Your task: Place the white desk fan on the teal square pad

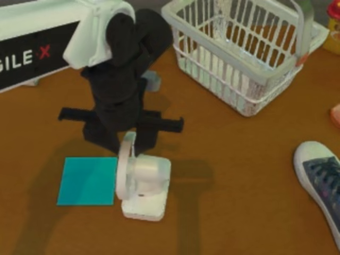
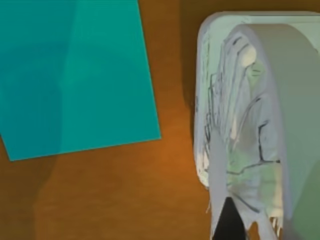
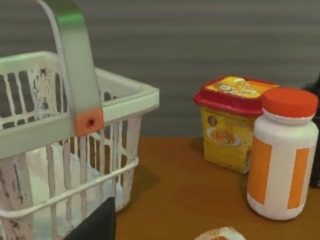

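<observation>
The white desk fan [image 1: 143, 183] stands with its boxy base just right of the teal square pad [image 1: 87, 180], its ring guard facing the pad. My left gripper [image 1: 127, 139] comes down from above and is shut on the top of the guard, one dark finger on each side. In the left wrist view the teal square pad [image 2: 75, 75] lies beside the white desk fan [image 2: 250, 125], with a strip of table between them, and one black fingertip [image 2: 230, 220] rests against the guard. My right gripper [image 3: 102, 222] is parked by the basket, outside the top view.
A white wire basket [image 1: 239, 48] stands at the back right. A sneaker [image 1: 321, 175] lies at the right edge. The right wrist view shows a yellow tub with a red lid [image 3: 232, 120] and a white bottle with an orange cap [image 3: 282, 155].
</observation>
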You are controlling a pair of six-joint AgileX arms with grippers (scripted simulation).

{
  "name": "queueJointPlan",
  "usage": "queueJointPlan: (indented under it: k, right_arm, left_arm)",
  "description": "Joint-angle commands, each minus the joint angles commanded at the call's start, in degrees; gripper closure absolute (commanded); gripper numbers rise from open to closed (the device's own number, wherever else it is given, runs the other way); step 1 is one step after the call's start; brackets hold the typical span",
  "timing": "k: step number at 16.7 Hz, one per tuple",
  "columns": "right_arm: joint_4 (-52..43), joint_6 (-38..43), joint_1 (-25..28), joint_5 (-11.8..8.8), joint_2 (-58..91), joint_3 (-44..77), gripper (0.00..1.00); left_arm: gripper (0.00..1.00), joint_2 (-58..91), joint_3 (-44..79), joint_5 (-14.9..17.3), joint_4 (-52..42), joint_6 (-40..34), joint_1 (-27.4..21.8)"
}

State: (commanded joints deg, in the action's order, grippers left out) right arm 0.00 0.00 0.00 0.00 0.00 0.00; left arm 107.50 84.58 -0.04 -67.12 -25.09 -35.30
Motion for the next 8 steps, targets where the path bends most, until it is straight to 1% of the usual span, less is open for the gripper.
queueJointPlan:
  k: [8]
  right_arm:
    - [0.00, 0.00, 0.00, 0.00, 0.00, 0.00, 0.00]
  left_arm:
    - [1.00, -0.82, 1.35, 0.16, -1.08, -0.10, -0.08]
